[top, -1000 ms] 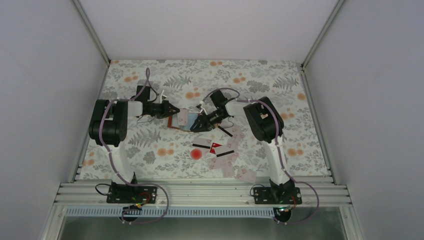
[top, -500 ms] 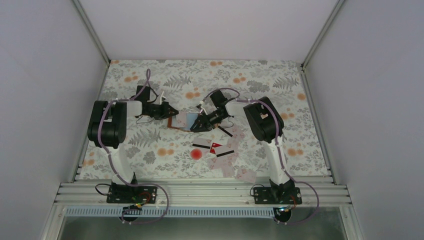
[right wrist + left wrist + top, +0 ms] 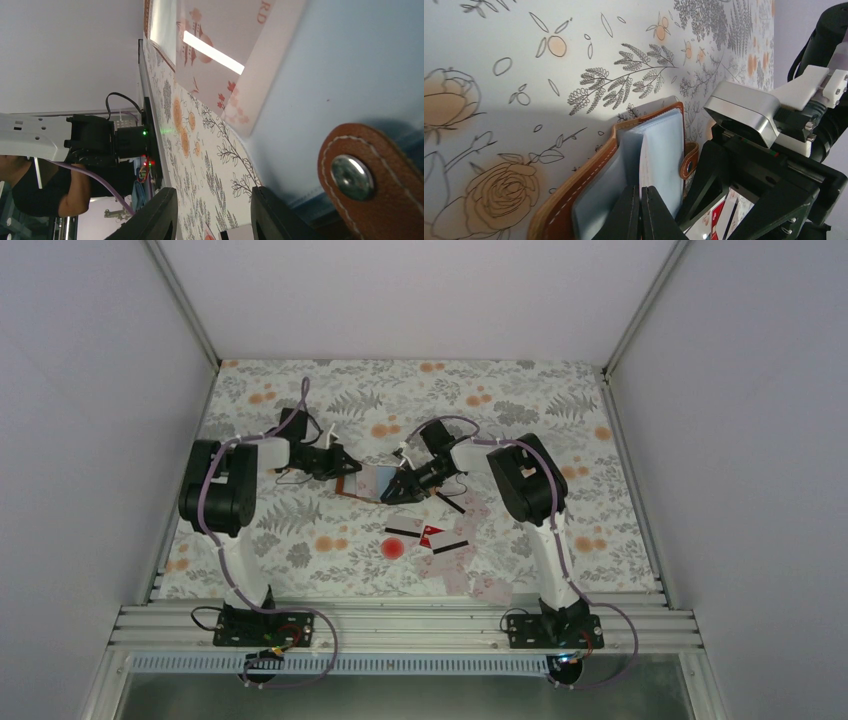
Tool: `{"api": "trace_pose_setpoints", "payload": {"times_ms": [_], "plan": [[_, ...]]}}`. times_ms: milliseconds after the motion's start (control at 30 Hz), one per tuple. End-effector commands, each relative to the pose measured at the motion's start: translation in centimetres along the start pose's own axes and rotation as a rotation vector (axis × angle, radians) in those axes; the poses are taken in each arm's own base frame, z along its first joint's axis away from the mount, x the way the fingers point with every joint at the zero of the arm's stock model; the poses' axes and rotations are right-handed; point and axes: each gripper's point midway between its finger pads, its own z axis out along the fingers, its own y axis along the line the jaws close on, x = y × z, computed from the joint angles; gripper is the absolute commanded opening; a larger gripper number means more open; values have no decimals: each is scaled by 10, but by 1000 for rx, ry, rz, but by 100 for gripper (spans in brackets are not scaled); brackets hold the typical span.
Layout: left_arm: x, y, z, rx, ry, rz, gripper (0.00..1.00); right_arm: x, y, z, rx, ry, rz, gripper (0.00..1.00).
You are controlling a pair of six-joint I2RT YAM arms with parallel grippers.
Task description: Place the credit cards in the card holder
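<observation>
While card holder (image 3: 362,480) lies open on floral table (image 3: 300,400) between both arms, left gripper (image 3: 641,212) pressed together on its pale inner pocket leaf (thin edge rises from between fingers). Right gripper (image 3: 215,200) spread apart, table pattern visible in gap, hovering just beside holder's brown snap tab (image 3: 370,175). One pinkish-white card (image 3: 220,50) sits in clear pocket. Other credit cards (image 3: 445,555) loose on table nearer right arm's base, some overlapping, red one (image 3: 433,534) among them, near round red spot (image 3: 392,548).
</observation>
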Motion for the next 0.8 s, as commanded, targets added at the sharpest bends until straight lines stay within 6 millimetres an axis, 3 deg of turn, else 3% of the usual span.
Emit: {"api": "trace_pose_setpoints", "payload": {"times_ms": [0,267,567,767], "plan": [[4,8,8,-33,32,15,2,-3,-11,-2,57,-15,-4,38],[-6,9,4,-81,42,22,2,-2,-9,-2,56,-14,-5,38],[-2,10,10,-137,80,56,2,-2,-9,-3,58,-11,-7,37],[-3,21,5,-240,87,58,2,-1,-9,-3,60,-10,-6,37]]}}
